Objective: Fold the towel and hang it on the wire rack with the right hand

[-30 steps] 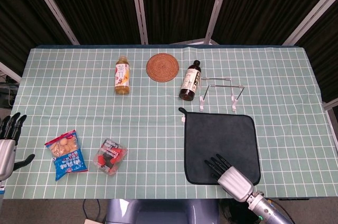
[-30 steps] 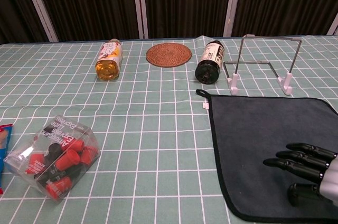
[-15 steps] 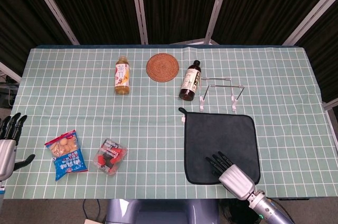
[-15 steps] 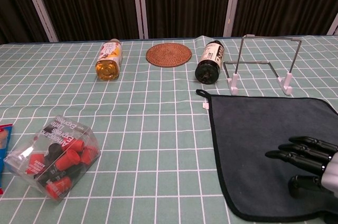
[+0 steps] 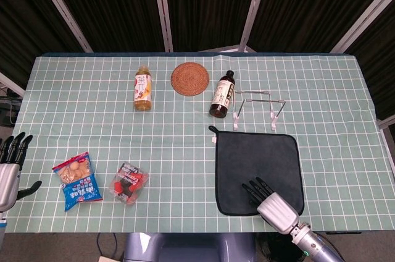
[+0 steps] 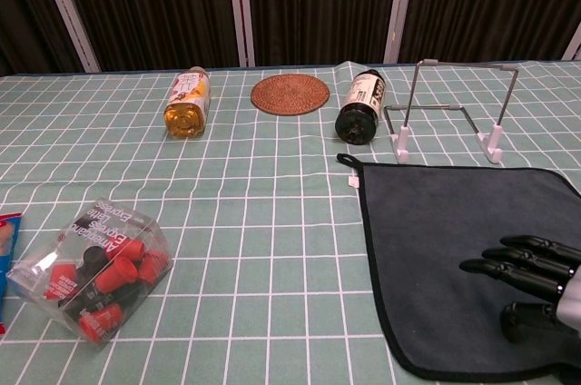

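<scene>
Right hand (image 5: 271,201) — fingers spread, holding nothing — lies over the flat towel's (image 5: 256,162) near edge, before the wire rack (image 5: 258,109).

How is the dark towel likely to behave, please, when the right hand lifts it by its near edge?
The towel lies flat and thin on the tablecloth, so it will probably be floppy and drape from whichever edge is lifted. It looks light. The right hand has open fingers over the near edge; pinching so flat a hem may be fiddly.
</scene>
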{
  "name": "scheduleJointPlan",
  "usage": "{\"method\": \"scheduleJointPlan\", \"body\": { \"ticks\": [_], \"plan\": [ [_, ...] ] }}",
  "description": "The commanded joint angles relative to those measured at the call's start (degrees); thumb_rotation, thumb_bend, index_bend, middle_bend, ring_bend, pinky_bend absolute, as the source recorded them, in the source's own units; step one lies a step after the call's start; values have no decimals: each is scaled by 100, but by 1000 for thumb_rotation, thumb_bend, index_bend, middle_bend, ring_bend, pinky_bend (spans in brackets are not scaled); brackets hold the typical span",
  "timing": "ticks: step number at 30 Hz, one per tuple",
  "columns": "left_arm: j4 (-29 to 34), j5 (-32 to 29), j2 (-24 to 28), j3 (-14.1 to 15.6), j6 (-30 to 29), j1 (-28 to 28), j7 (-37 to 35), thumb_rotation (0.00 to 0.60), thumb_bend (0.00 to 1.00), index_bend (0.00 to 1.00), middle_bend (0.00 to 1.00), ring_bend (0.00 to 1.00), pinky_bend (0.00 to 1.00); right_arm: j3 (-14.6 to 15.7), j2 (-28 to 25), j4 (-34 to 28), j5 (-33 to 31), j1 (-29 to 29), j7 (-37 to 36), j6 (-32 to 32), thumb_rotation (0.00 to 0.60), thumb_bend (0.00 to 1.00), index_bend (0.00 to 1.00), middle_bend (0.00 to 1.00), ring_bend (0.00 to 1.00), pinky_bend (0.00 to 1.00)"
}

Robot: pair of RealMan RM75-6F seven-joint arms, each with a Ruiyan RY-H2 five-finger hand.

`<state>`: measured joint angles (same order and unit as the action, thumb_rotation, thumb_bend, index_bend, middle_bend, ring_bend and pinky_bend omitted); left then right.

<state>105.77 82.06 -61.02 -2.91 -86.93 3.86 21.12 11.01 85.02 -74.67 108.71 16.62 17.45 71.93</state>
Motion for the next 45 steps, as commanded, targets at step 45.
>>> {"method": "scheduleJointPlan", "body": {
  "ticks": [45],
  "plan": [
    [13,24,98,20,33,3,-207,600,0,0,0,0,0,-544,-468,-1035,-867,457,-128,-547,600,451,594,35,0,0]
  ]
}}
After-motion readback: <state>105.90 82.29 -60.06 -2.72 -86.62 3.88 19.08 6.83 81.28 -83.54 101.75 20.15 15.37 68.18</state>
